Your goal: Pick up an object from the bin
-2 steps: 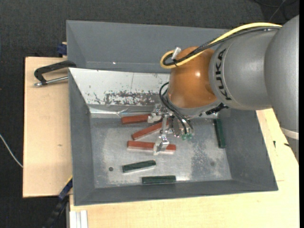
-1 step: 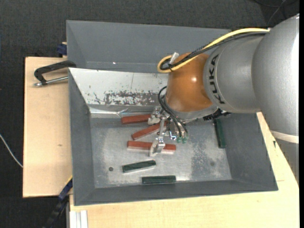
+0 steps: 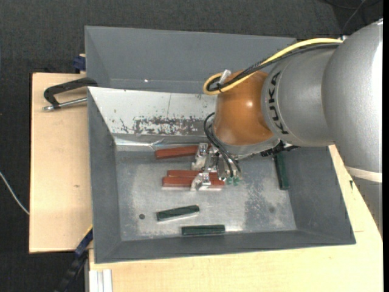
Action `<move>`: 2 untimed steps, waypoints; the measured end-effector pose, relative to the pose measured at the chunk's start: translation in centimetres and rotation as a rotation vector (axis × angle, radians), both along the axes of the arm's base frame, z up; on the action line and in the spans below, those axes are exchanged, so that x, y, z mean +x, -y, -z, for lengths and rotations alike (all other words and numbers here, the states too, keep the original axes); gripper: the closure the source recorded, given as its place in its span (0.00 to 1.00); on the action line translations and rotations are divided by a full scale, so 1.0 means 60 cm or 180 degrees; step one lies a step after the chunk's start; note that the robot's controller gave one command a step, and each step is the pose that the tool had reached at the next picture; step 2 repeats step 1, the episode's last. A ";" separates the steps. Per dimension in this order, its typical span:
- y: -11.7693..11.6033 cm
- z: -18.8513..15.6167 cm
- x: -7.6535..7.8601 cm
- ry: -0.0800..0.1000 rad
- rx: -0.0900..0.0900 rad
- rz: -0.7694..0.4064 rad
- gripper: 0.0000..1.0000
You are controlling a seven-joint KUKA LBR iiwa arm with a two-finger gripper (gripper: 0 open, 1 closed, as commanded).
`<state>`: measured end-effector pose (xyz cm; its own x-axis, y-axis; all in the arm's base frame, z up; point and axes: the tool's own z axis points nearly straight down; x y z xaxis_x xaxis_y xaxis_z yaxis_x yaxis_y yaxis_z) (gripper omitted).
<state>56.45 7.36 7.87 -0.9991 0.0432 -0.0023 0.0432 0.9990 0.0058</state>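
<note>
Hanging low over the middle of the bin (image 3: 100, 163) floor, the gripper (image 3: 209, 174) is seen at the right-hand end of a red-brown bar (image 3: 180, 179). This bar lies flat, roughly parallel to the bin's front wall. Whether the gripper is open or closed on that bar cannot be told, since its metal parts overlap the bar's end. A second red-brown bar (image 3: 175, 152) is found just behind, at the foot of the back wall, with its right end hidden by the gripper. Nearer the front wall a tilted green bar (image 3: 177, 213) is laid, and a level green bar (image 3: 203, 229) is set close against that wall. A third green bar (image 3: 282, 170) is placed toward the right wall, pointing front to back. Above the gripper, an orange cover (image 3: 240, 111) and a yellow cable (image 3: 285, 50) are carried by the grey arm (image 3: 340, 84).
</note>
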 end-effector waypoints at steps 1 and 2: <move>0.000 0.000 0.000 0.0000 0.0000 0.0000 1.00; 0.000 0.000 0.000 0.0000 0.0000 0.0000 1.00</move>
